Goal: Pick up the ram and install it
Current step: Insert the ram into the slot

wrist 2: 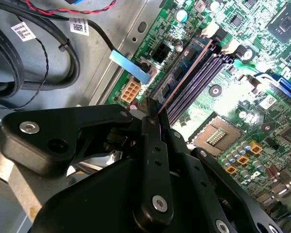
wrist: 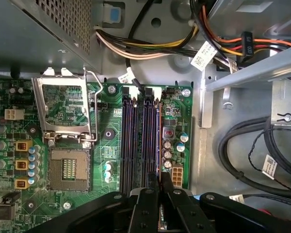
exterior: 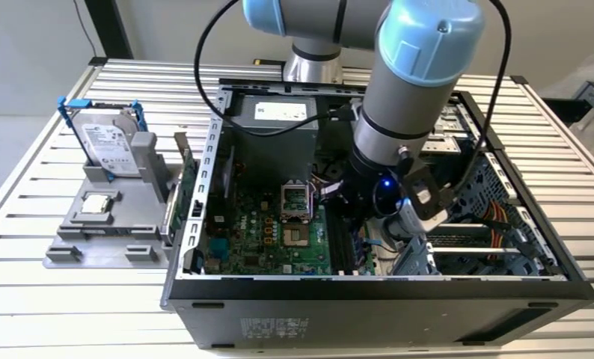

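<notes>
Now seating: tool (wrist 2: 154, 116) pinches the ram (wrist 2: 184, 73) edge-on.
I keep it square over its slot (wrist: 149, 141), twelve to six, pressing evenly.

A ribbed metal table (exterior: 48, 295) stands before a pale wall (exterior: 28, 52), with perhaps grey floor beyond.

Hard drive (exterior: 109, 146) in blue frame, processor chip (exterior: 96, 203), open computer case (exterior: 377, 299)
</notes>
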`<state>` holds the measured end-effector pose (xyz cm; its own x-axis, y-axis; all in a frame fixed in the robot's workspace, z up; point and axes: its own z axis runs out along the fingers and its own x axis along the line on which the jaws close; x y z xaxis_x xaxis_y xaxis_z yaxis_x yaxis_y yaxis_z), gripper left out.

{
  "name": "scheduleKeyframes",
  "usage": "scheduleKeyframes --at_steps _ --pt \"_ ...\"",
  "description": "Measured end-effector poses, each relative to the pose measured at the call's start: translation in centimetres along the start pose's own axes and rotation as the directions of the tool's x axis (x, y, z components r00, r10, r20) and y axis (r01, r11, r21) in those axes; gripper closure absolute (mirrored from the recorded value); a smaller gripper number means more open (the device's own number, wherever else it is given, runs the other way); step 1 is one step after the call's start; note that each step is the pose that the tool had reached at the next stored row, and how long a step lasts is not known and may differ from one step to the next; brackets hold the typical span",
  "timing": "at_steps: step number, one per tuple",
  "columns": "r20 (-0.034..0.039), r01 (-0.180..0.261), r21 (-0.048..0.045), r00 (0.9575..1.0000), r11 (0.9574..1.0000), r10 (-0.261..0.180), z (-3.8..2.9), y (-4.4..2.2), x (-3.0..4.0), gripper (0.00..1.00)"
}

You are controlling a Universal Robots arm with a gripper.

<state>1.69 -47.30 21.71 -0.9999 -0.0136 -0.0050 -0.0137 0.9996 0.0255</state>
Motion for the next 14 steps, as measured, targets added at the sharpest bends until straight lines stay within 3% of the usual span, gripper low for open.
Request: scheduleKeyframes --at_steps 14 --pt "0.0000 -0.001 0.0012 1.0000 1.0000 0.001 0.46 0.12 0.09 1.00"
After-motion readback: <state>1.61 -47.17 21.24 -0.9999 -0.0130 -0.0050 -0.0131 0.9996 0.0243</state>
